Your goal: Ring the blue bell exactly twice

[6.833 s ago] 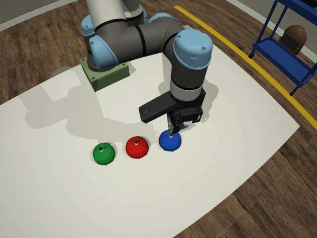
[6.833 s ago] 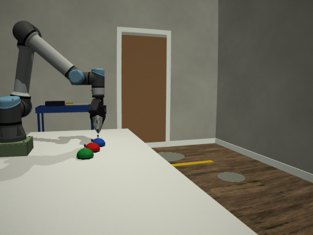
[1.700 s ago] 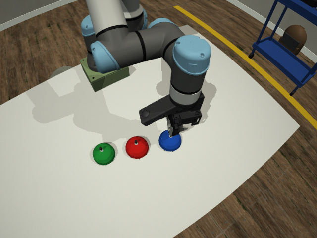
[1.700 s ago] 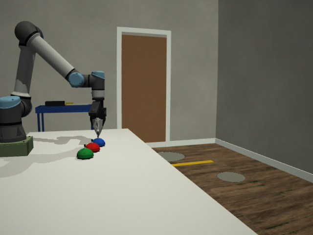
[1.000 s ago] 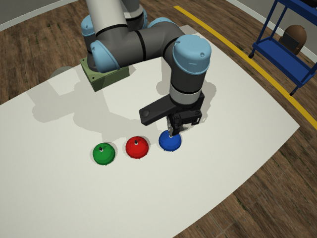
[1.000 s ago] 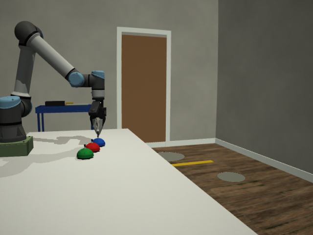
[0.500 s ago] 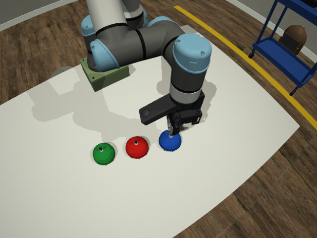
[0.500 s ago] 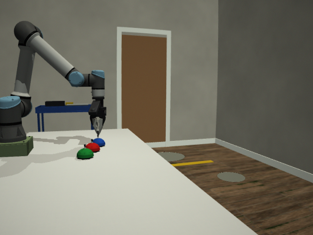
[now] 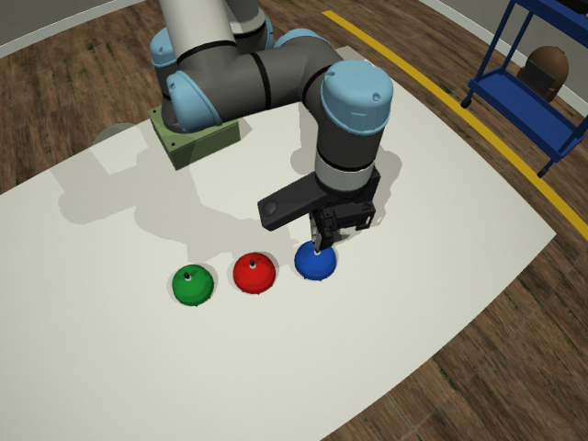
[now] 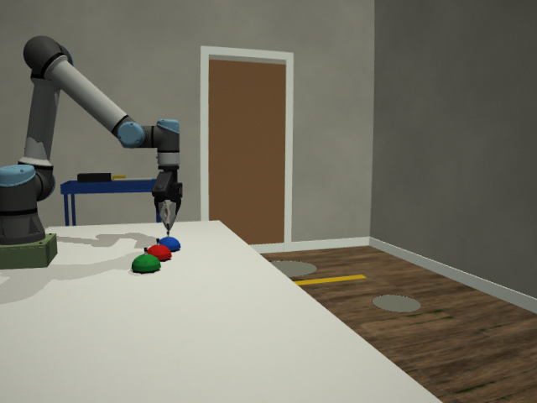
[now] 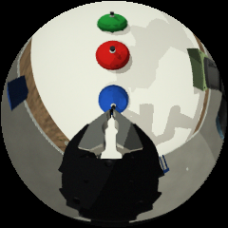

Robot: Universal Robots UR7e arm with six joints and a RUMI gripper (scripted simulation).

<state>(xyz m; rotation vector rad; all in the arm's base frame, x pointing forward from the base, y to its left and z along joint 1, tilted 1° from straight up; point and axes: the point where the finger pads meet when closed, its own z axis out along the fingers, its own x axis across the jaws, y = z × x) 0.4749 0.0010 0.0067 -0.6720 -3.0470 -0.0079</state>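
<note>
The desk [image 9: 427, 228] has a smooth, matt off-white top with no grain. Beneath it, at the lower right of the top view, the floor [image 9: 498, 370] looks like dark, streaky wood planks with a dull finish. The blue bell [image 9: 315, 264], the red bell [image 9: 254, 274] and the green bell [image 9: 192, 286] have smooth domes that read as glossy plastic or enamel, with soft highlights. The gripper [image 9: 321, 246] is matt black with paler, metal-looking fingers. At the upper right, a blue cart [image 9: 522, 111] looks like painted metal. The door [image 10: 246, 151] is flat matt brown.
</note>
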